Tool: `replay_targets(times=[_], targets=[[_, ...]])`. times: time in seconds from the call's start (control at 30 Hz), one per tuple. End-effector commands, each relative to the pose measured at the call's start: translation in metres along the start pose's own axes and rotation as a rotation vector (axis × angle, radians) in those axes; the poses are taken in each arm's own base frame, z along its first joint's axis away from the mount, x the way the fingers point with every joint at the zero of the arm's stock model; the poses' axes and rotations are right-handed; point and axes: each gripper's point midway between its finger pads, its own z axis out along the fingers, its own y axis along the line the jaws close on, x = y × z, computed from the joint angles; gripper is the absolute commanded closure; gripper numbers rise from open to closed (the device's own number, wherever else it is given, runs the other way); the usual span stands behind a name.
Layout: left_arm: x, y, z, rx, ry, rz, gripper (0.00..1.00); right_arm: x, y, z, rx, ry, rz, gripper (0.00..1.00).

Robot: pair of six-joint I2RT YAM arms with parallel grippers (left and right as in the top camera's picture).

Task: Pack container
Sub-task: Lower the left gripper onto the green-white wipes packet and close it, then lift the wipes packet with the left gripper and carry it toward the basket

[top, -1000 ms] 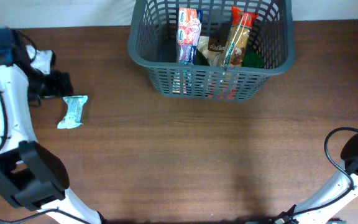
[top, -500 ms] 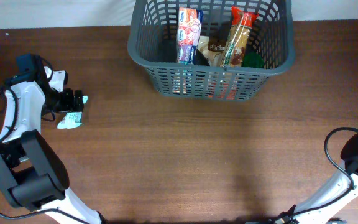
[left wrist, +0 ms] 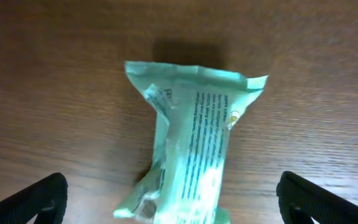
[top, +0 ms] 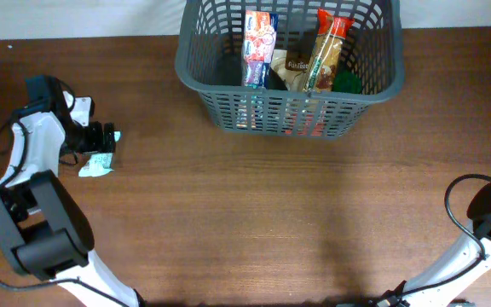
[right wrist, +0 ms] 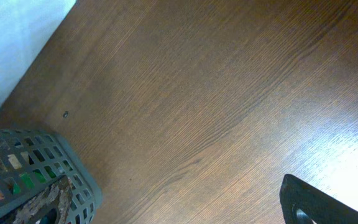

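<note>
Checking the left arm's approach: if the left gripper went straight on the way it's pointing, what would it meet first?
Most likely the pale green packet, lying flat on the table between the left gripper's open jaws; the gap above it is unclear.

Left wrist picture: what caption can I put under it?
The open left hand flanks a green packet lying on the wooden table.
</note>
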Motion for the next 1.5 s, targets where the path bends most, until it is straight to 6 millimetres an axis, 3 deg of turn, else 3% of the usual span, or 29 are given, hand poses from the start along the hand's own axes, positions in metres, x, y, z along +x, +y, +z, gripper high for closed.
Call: replay_targets(times=[0.0, 0.2, 0.33, 0.37, 0.4, 0.43, 0.5, 0.53, 0.7, 0.8, 0.9, 0.97, 1.03, 1.1, 1.2, 1.33, 1.4, 1.47], targets=[[0.017, -0.006, 0.032, 0.025, 0.088, 0.001, 0.01, 0.001, -0.001, 0.002, 0.016, 0.006, -0.013, 0.01], [0.032, -0.009, 0.058, 0.048, 0.158, -0.008, 0.01, 0.001, -0.001, 0.002, 0.016, 0.006, -0.013, 0.01], [0.036, -0.010, 0.065, 0.053, 0.178, -0.013, 0.00, 0.001, -0.001, 0.002, 0.016, 0.006, -0.013, 0.01], [0.036, -0.010, 0.065, 0.053, 0.179, -0.021, 0.05, 0.001, -0.001, 0.002, 0.016, 0.006, -0.013, 0.01], [0.036, -0.010, 0.065, 0.052, 0.179, -0.028, 0.18, 0.001, -0.001, 0.002, 0.016, 0.006, -0.013, 0.01], [0.036, -0.010, 0.065, 0.051, 0.179, -0.040, 0.38, 0.001, -0.001, 0.002, 0.016, 0.006, -0.013, 0.01], [0.036, -0.010, 0.065, 0.048, 0.180, -0.063, 0.89, 0.001, -0.001, 0.002, 0.016, 0.006, -0.013, 0.01], [0.036, -0.010, 0.065, 0.046, 0.179, -0.084, 0.98, 0.001, -0.001, 0.002, 0.016, 0.006, -0.013, 0.02], [0.031, -0.013, 0.065, 0.042, 0.167, -0.196, 0.98, 0.001, -0.001, 0.002, 0.016, 0.006, -0.013, 0.01], [0.018, -0.038, 0.055, 0.142, 0.138, -0.191, 0.99, 0.001, -0.001, 0.002, 0.016, 0.006, -0.013, 0.01], [-0.013, -0.067, 0.026, 0.241, 0.051, -0.164, 0.98, 0.001, -0.001, 0.002, 0.016, 0.006, -0.013, 0.01], [-0.043, -0.082, -0.008, 0.269, -0.048, -0.144, 0.98, 0.001, -0.001, 0.002, 0.016, 0.006, -0.013, 0.01], [-0.086, -0.102, -0.070, 0.293, -0.217, -0.079, 0.98, 0.001, -0.001, 0.002, 0.016, 0.006, -0.013, 0.01], [-0.120, -0.121, -0.136, 0.290, -0.387, -0.008, 0.98, 0.001, -0.001, 0.002, 0.016, 0.006, -0.013, 0.01], [-0.159, -0.147, -0.260, 0.218, -0.689, 0.082, 0.98, 0.001, -0.001, 0.002, 0.016, 0.006, -0.013, 0.01], [-0.166, -0.181, -0.399, 0.124, -1.018, 0.168, 0.98, 0.001, -0.001, 0.002, 0.016, 0.006, -0.013, 0.01], [-0.160, -0.209, -0.442, 0.152, -1.124, 0.227, 0.98, 0.001, -0.001, 0.002, 0.016, 0.006, -0.013, 0.01], [-0.152, -0.246, -0.469, 0.219, -1.202, 0.281, 0.98, 0.001, -0.001, 0.002, 0.016, 0.006, -0.013, 0.01]])
